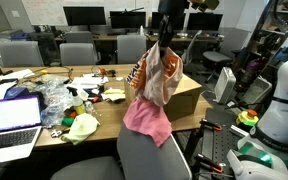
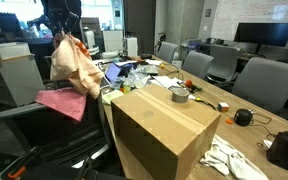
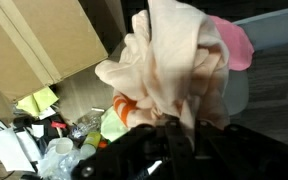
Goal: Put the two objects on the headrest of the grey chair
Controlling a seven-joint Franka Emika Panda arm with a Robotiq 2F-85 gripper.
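Observation:
My gripper (image 1: 164, 38) is shut on a cream cloth with orange stripes (image 1: 156, 75), which hangs from it above the grey chair (image 1: 154, 158). A pink cloth (image 1: 147, 121) lies draped over the chair's headrest, under the hanging cloth. In the other exterior view the gripper (image 2: 64, 33) holds the cream cloth (image 2: 76, 64) over the pink cloth (image 2: 63, 102). In the wrist view the cream cloth (image 3: 174, 65) fills the middle, pinched between the fingers (image 3: 174, 125), with the pink cloth (image 3: 234, 42) behind it.
A large cardboard box (image 2: 164, 130) stands on the wooden table (image 1: 24, 145) next to the chair. A laptop (image 1: 10, 118), plastic bags, a green cloth (image 1: 81, 127) and clutter cover the table. Other office chairs and monitors stand behind.

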